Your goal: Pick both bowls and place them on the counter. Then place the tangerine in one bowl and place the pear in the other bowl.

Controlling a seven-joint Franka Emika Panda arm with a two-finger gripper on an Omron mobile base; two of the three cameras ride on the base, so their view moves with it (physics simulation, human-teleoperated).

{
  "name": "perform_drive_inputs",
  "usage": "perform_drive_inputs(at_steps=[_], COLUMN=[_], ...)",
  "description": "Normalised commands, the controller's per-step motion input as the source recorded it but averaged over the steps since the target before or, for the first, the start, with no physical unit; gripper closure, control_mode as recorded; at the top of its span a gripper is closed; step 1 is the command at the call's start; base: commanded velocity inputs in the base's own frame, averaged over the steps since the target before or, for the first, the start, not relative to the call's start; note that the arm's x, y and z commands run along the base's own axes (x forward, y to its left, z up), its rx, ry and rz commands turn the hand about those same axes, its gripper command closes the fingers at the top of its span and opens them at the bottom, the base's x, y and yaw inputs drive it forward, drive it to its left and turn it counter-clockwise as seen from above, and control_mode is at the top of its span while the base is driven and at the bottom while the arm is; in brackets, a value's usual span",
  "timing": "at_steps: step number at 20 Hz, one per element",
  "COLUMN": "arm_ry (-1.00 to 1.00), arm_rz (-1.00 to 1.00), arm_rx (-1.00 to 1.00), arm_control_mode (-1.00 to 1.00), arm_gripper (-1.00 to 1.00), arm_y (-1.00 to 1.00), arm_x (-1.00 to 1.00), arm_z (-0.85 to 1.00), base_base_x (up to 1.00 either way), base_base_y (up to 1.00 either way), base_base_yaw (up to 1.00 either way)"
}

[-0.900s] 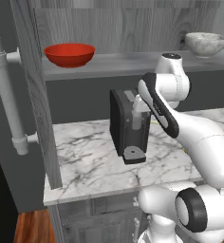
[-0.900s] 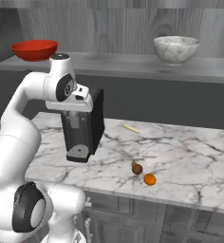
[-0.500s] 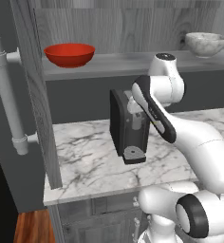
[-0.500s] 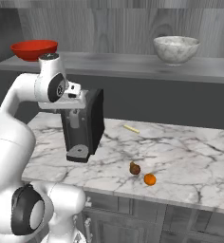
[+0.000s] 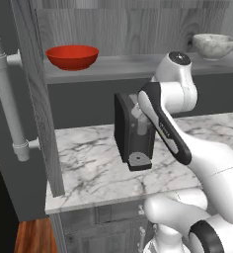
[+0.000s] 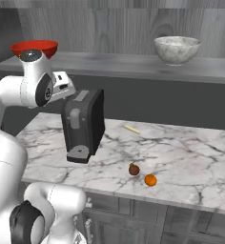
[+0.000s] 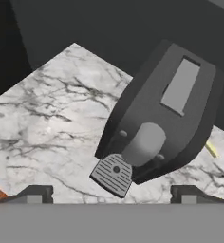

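On the counter (image 5: pixel 94 170), the arm (image 5: pixel 163 118) half-hides the coffee machine (image 5: pixel 133 131).

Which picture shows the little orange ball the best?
The right base view: the tangerine lies in plain sight near the counter's front edge, just right of the brown pear. In the left base view the robot's arm covers that stretch of counter. The hand view looks at the coffee machine instead.

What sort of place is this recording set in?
It looks like a rendered kitchen. A white marble counter carries a dark coffee machine, a pear and a tangerine, and a grey shelf above holds a red bowl and a marbled bowl.
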Motion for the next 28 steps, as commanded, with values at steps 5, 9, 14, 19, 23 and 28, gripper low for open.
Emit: perform_drive_inputs(at_steps=[5, 9, 14, 19, 23, 28], arm_ry=[-0.10, -0.06, -0.08, -0.11, -0.04, -0.07], arm_rz=[0.36, 0.27, 0.25, 0.28, 0.41, 0.34], arm_rx=[-0.15, -0.16, -0.18, -0.07, -0.02, 0.00], arm_control_mode=[-1.00, -1.00, -1.00, -1.00, -1.00, -1.00], arm_gripper=[-1.00, -1.00, -1.00, -1.00, -1.00, -1.00], arm_y=[0.50, 0.55, 0.62, 0.31, 0.19, 0.18], arm_x=[-0.02, -0.02, -0.01, 0.08, 0.01, -0.05], arm_z=[0.54, 0.63, 0.56, 0.47, 0.03, 0.02], base_base_x=[0.00, 0.00, 0.00, 0.00, 0.00, 0.00], base_base_y=[0.00, 0.00, 0.00, 0.00, 0.00, 0.00], base_base_yaw=[0.00, 0.00, 0.00, 0.00, 0.00, 0.00])
